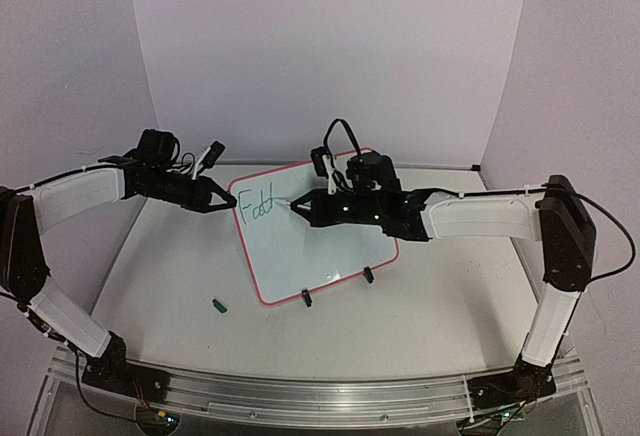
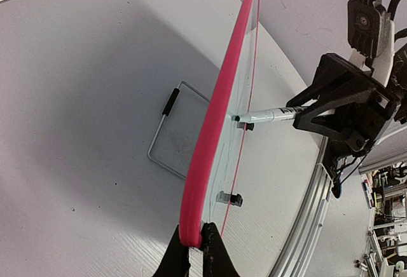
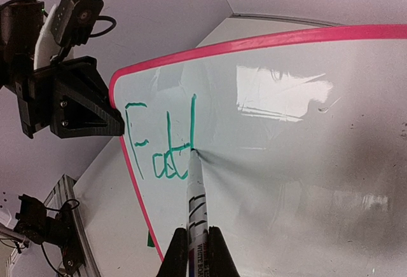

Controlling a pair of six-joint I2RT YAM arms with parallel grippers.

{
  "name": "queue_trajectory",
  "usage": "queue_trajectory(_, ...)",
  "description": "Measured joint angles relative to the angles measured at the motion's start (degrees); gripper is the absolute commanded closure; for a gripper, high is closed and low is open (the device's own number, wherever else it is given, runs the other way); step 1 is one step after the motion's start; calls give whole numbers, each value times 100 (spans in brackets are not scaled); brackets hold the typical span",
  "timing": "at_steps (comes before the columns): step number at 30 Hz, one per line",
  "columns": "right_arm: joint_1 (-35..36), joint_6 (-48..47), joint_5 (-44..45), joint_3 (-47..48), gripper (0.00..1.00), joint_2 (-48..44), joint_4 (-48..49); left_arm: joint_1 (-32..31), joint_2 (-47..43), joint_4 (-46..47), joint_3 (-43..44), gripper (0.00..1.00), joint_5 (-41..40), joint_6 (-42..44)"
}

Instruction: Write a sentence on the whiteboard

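Observation:
The whiteboard [image 1: 320, 246] with a pink-red rim stands tilted on two black clip feet in the middle of the table. My left gripper [image 1: 222, 199] is shut on its left rim [image 2: 194, 226]. My right gripper [image 1: 303, 208] is shut on a white marker [image 3: 196, 201], and the marker tip touches the board. The sentence [image 1: 257, 204] is green handwriting at the board's upper left, only the first letters "Fat" and a tall stroke showing [image 3: 159, 143]. In the left wrist view the marker [image 2: 267, 115] meets the board face edge-on.
A small green marker cap [image 1: 219, 305] lies on the table left of the board's lower corner. A wire stand [image 2: 166, 131] shows behind the board. White walls close in the back and sides. A metal rail [image 1: 300, 396] runs along the near edge.

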Motion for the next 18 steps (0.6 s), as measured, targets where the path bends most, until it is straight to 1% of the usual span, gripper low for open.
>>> queue_trajectory(18,11,42,252,-39,100,-22,134,0,0,0,0,100,-17,-4)
